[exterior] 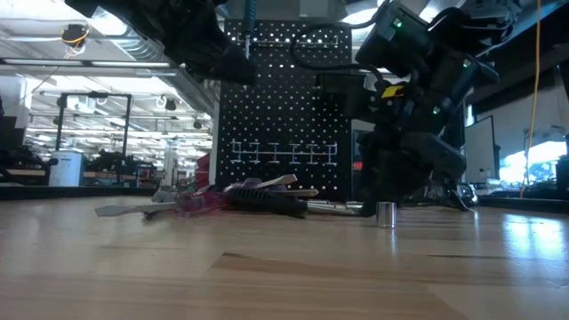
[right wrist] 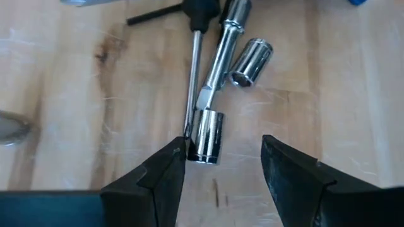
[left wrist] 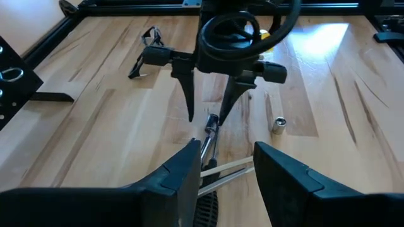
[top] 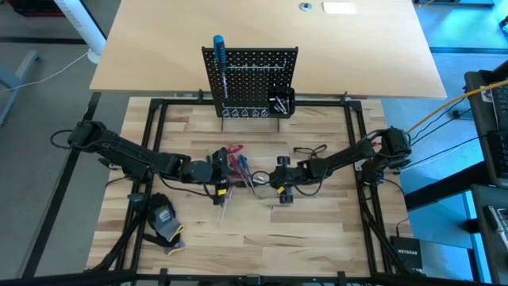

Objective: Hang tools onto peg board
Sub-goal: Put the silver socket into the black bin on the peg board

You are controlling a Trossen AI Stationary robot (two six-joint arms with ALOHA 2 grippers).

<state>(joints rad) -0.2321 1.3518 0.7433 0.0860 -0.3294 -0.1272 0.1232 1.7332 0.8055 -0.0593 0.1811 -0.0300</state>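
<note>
I've got the right gripper (right wrist: 222, 165) open, straddling a shiny chrome socket (right wrist: 207, 136); left gripper (left wrist: 224, 170) open, hovering over the tool pile.

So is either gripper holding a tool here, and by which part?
Nothing is held. The right gripper has open jaws around a silver socket on the table; the left gripper is open above the tools.

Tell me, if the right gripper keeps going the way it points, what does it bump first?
Probably the shiny silver socket lying right ahead of the open right gripper, near one finger. Depth is hard to judge.
</note>
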